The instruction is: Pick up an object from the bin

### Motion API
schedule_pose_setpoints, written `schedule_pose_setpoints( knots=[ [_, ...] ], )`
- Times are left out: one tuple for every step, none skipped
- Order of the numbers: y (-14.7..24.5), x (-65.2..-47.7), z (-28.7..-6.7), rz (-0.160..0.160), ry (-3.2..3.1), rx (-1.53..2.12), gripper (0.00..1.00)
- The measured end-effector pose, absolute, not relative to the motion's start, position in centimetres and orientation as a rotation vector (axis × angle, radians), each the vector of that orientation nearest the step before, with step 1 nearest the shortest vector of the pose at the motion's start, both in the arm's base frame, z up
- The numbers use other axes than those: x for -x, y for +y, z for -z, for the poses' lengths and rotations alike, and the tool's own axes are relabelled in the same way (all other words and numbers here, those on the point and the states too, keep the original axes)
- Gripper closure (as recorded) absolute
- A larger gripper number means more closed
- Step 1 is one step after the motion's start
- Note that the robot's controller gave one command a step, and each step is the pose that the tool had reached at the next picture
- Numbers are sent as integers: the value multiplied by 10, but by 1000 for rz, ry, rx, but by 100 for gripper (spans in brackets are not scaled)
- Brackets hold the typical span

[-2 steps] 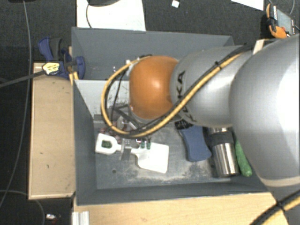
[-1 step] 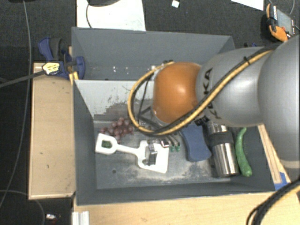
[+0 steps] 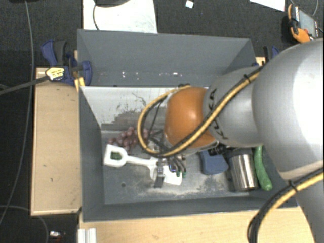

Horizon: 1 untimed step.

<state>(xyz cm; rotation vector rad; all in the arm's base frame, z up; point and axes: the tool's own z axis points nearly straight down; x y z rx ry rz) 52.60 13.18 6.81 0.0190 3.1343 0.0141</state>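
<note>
hand (image 3: 161, 178) at head end of white scoop (image 3: 117, 158) | scoop handle to view-left | grip: cannot tell

This looks like a robotics lab or test workshop rather than a home. A large silver-grey robot arm (image 3: 283, 100) reaches in from 3 o'clock, with a rounded orange cover (image 3: 185, 118) at its wrist and a yellow-and-black cable (image 3: 143, 116) looped around it. It hangs over a grey sheet-metal bin (image 3: 167, 59) holding small loose odds and ends. A dark carpet-like surface (image 3: 45, 14) spreads around the bin. A thin black cable (image 3: 31, 34) trails across it at 10 o'clock, an orange-and-black handheld device (image 3: 298, 27) lies at 2 o'clock, and a white paper sheet (image 3: 126, 11) lies at 12 o'clock.
</note>
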Motion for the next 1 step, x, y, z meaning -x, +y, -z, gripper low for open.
schedule_pose_setpoints(
  knots=[
    [114,-523,-70,-3,3124,257,100]
  ],
)
